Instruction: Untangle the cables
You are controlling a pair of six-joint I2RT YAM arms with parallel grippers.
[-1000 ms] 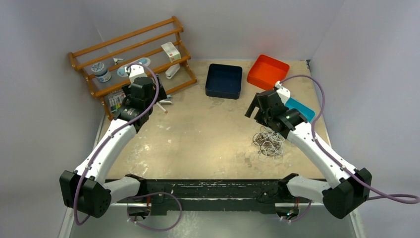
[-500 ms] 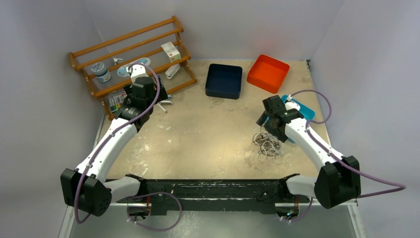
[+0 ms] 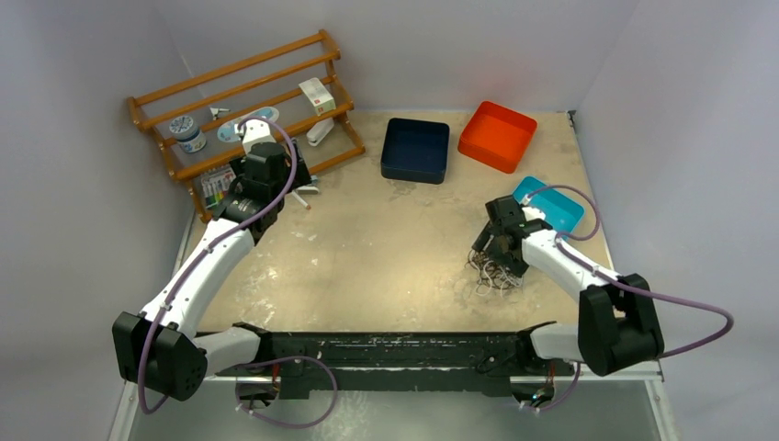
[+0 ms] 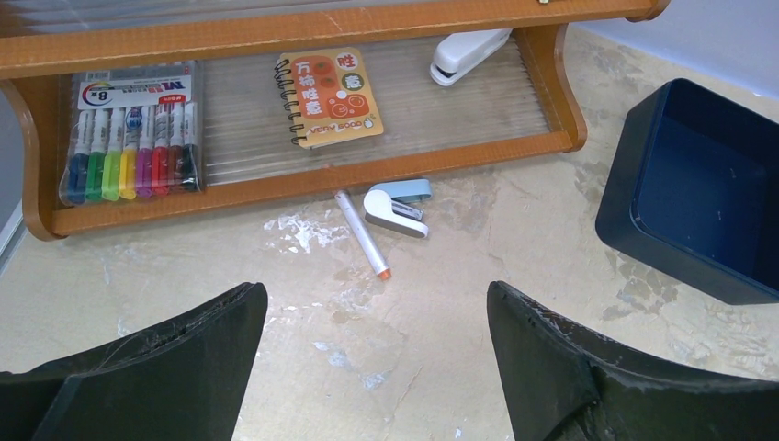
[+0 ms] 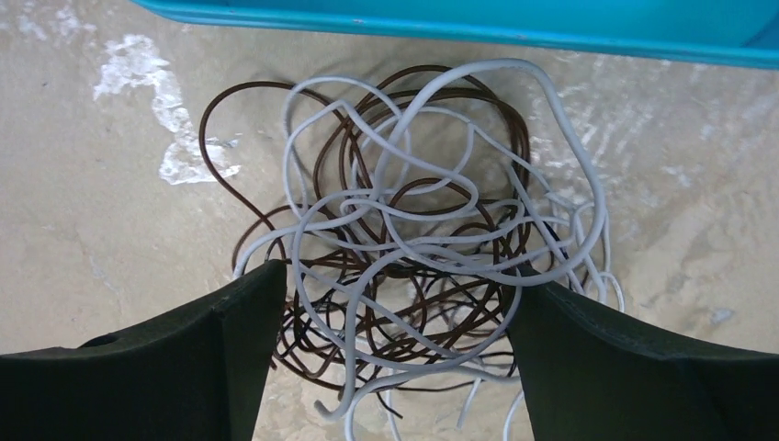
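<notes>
The sandy table is walled on the left, far and right sides, and its broad middle is bare between the two arms. A wooden rack fills the far-left corner, angled to the walls. The left gripper hovers just near of the rack's bottom shelf, jaws wide apart with only tabletop between them. A navy bin and an orange bin sit side by side at the far edge, and a teal tray lies near the right edge. The cables, a knot of white and dark brown loops, lie on the table at the right, just near of the tray's long edge with a thin strip of table between. The right gripper is low over the knot, jaws apart, one finger on each side of the knot's near part; a brown loop strays out to the left. On the rack's bottom shelf lie a marker pack, a notebook and a white stapler. In front of the shelf lie a small blue stapler and a pen, close together.
</notes>
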